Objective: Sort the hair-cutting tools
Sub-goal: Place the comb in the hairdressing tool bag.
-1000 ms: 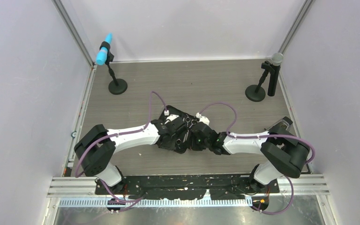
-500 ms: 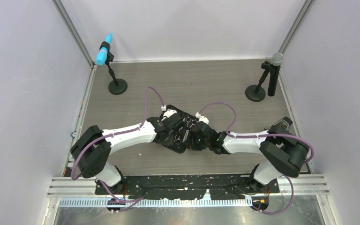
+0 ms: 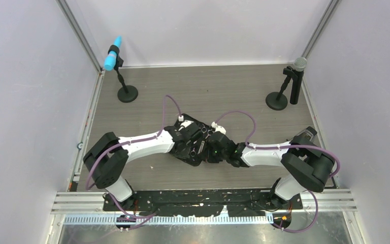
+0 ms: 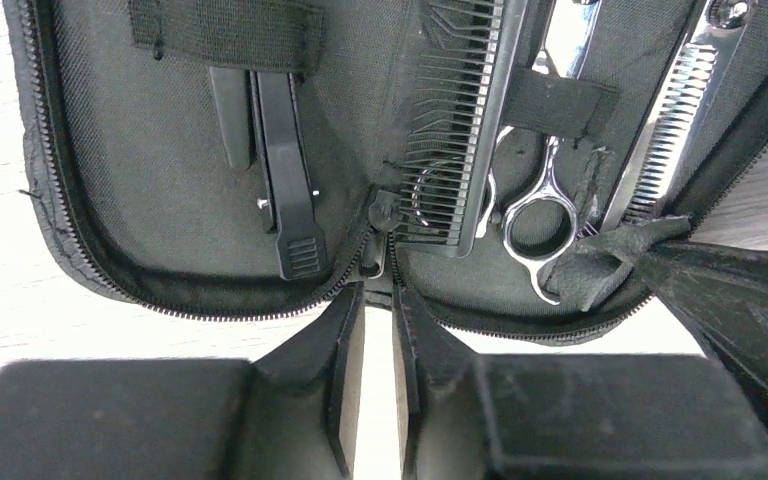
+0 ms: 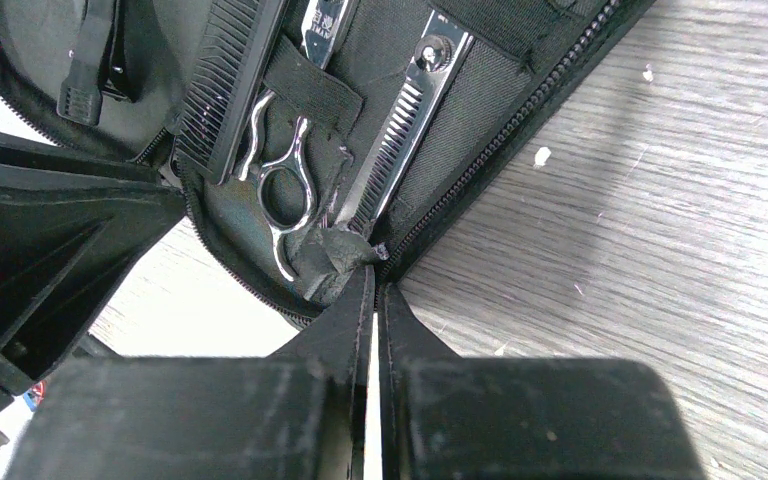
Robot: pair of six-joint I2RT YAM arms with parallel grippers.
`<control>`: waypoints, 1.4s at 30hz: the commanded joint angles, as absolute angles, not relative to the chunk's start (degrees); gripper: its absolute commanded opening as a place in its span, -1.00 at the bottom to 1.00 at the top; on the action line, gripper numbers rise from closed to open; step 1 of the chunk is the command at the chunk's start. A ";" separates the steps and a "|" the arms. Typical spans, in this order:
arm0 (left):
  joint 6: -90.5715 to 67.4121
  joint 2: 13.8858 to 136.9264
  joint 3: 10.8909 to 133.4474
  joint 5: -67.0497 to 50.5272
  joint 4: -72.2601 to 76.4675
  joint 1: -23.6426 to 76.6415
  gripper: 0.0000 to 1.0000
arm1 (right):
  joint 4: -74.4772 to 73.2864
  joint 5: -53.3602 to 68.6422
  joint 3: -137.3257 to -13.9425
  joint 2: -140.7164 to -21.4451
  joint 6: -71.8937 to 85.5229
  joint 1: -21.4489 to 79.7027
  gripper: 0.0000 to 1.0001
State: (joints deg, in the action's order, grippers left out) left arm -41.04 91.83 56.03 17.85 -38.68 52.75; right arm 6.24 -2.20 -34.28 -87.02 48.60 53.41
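Observation:
A black zip case lies open mid-table with the hair-cutting tools in it. Under its straps are a black comb, ring-handled silver scissors and toothed silver scissors. Two black clips sit in the other half. My left gripper is at the case's near edge, its tips either side of the zip end, a narrow slit between the fingers. My right gripper is shut on a crumpled bit of the case's rim, beside the scissors' ring.
A microphone with a blue foam head stands on a round base at the back left. A grey-headed one stands at the back right. Purple walls close in both sides, and a metal rail runs along the near edge.
My left gripper's jaws have narrowed, and the left arm has shifted slightly at the case's near edge. The right arm and the case have not moved.

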 commanded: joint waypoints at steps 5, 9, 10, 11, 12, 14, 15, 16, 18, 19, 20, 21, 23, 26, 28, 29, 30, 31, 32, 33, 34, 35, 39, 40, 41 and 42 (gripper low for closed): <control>-39.15 94.61 60.55 19.24 -39.29 51.74 -0.44 | 6.32 -0.86 -34.01 -87.61 47.56 53.61 -0.90; -38.42 95.75 61.43 19.38 -39.74 50.59 -0.39 | 6.24 -0.88 -33.93 -87.17 47.04 53.65 -0.90; -38.34 95.90 61.56 19.22 -39.87 50.21 -0.39 | 6.24 -0.88 -33.88 -87.14 46.92 53.59 -0.90; -38.32 96.06 61.55 19.05 -39.90 49.86 -0.38 | 6.20 -0.88 -33.86 -87.08 46.88 53.56 -0.90; -38.32 96.23 61.55 18.85 -39.92 49.53 -0.39 | 6.22 -0.88 -33.84 -87.01 46.85 53.59 -0.90; -38.32 96.08 61.60 18.28 -40.50 49.08 -0.40 | 6.17 -0.83 -33.84 -86.97 46.74 53.57 -0.90; -38.33 95.64 61.49 18.06 -40.74 49.05 -0.41 | 6.20 -0.87 -33.84 -86.95 46.70 53.56 -0.90; -38.32 94.89 61.23 17.54 -40.78 49.04 -0.42 | 6.22 -0.83 -33.84 -87.08 46.72 53.59 -0.90; -38.62 92.02 60.02 16.23 -40.30 49.04 -0.43 | 6.28 0.12 -33.84 -87.17 46.68 53.61 -0.90; -38.83 90.48 59.12 15.61 -40.04 49.04 -0.43 | 6.25 0.89 -33.84 -87.23 46.67 53.57 -0.90; -39.11 89.13 58.47 15.04 -39.88 49.09 -0.43 | 6.29 1.01 -33.84 -87.25 46.67 53.60 -0.90; -39.37 87.84 57.91 14.52 -39.75 49.13 -0.43 | 6.26 1.11 -33.84 -87.27 46.71 53.61 -0.90; -39.76 86.11 56.98 13.90 -39.41 49.13 -0.43 | 6.24 1.14 -33.91 -87.24 46.62 53.57 -0.90; -40.07 86.23 56.69 13.10 -39.83 49.13 -0.46 | 6.24 1.29 -34.01 -87.30 46.60 53.60 -0.90; -40.20 87.62 56.68 12.71 -39.97 49.13 -0.54 | 6.24 1.38 -34.01 -87.21 46.66 53.59 -0.90; -40.17 88.27 56.72 12.66 -40.10 49.13 -0.58 | 6.24 1.39 -33.97 -87.19 46.65 53.60 -0.90; -40.22 88.94 56.96 12.71 -40.33 49.13 -0.62 | 6.15 1.40 -33.94 -87.19 46.62 53.61 -0.90; -40.25 89.53 57.14 12.92 -40.60 49.13 -0.65 | 6.15 1.40 -33.89 -87.01 46.60 53.61 -0.90; -40.19 90.04 57.35 13.06 -40.78 49.14 -0.68 | 6.15 1.34 -33.81 -86.99 46.63 53.61 -0.90; -40.17 90.39 57.49 13.40 -41.04 49.13 -0.71 | 6.15 1.33 -33.78 -87.00 46.65 53.61 -0.90; -40.10 90.58 57.59 13.84 -41.20 49.13 -0.73 | 6.15 1.32 -33.76 -86.94 46.62 53.57 -0.90; -40.10 90.73 57.73 14.21 -41.36 49.13 -0.74 | 6.20 1.32 -33.75 -86.93 46.65 53.56 -0.90; -39.48 91.80 58.17 15.26 -41.40 49.13 -0.75 | 6.23 1.55 -34.03 -87.23 46.75 53.56 -0.90; -39.28 92.33 58.37 15.29 -41.52 49.13 -0.74 | 6.24 1.61 -34.13 -87.37 46.73 53.59 -0.90; -39.08 92.82 58.65 15.30 -41.66 49.13 -0.74 | 6.24 1.72 -34.16 -87.41 46.70 53.58 -0.90; -38.97 93.34 58.94 15.29 -41.74 49.13 -0.74 | 6.24 1.74 -34.18 -87.49 46.68 53.55 -0.90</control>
